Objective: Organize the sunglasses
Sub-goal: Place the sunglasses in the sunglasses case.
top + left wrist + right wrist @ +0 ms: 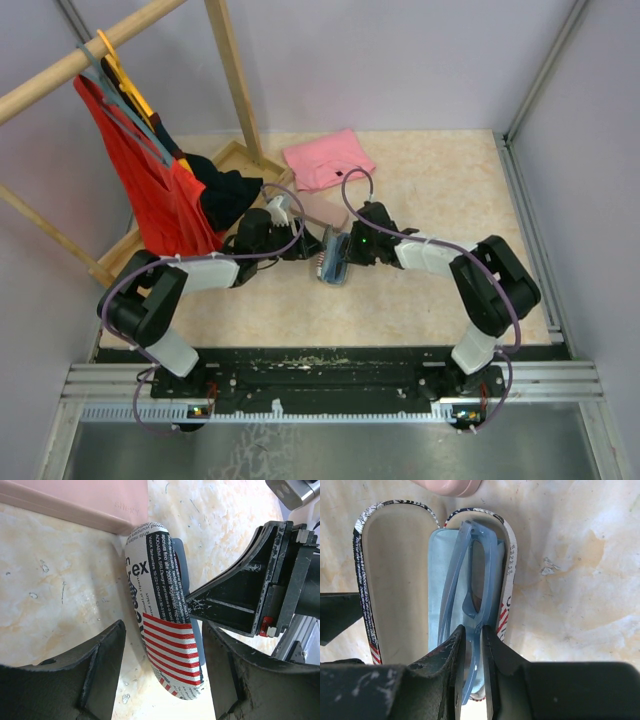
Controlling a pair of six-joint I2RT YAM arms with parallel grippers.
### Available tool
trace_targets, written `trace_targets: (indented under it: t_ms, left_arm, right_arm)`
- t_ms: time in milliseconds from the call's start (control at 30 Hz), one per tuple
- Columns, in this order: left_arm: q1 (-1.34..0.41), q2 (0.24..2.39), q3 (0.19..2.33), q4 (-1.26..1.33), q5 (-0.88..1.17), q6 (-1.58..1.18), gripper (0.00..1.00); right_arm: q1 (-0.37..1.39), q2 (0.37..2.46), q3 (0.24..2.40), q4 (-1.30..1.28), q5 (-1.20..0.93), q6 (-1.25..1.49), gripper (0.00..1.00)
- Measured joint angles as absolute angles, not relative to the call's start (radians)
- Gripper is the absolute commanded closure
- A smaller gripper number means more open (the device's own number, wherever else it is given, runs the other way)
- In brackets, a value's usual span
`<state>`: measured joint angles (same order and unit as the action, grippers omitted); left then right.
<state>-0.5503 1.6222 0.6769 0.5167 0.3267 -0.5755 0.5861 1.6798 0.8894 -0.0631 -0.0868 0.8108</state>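
The flag-patterned case lies open in the middle of the table. A light blue cloth lies in its right half, and the grey-blue sunglasses rest folded on the cloth. My right gripper is shut on the sunglasses' frame near the bridge. My left gripper is open, its jaws on either side of the case's end without touching it. The brown sunglasses are out of view.
A pink case lies just beyond the flag case. A pink flat thing lies at the back of the table. A wooden rack with red and black clothes stands at the left. The right gripper's body is close to my left fingers.
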Motion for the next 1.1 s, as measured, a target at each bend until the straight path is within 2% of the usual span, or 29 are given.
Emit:
trace_targets:
  t_ms: [667, 1100]
  left_arm:
    - [-0.561, 1.629, 0.692, 0.516, 0.333, -0.575, 0.31]
    - [-0.568, 1.642, 0.710, 0.516, 0.342, -0.568, 0.31]
  right_arm:
    - [0.586, 1.608, 0.890, -0.163, -0.015, 0.748, 0.79]
    - [0.586, 1.554, 0.890, -0.183, 0.023, 0.698, 0.75]
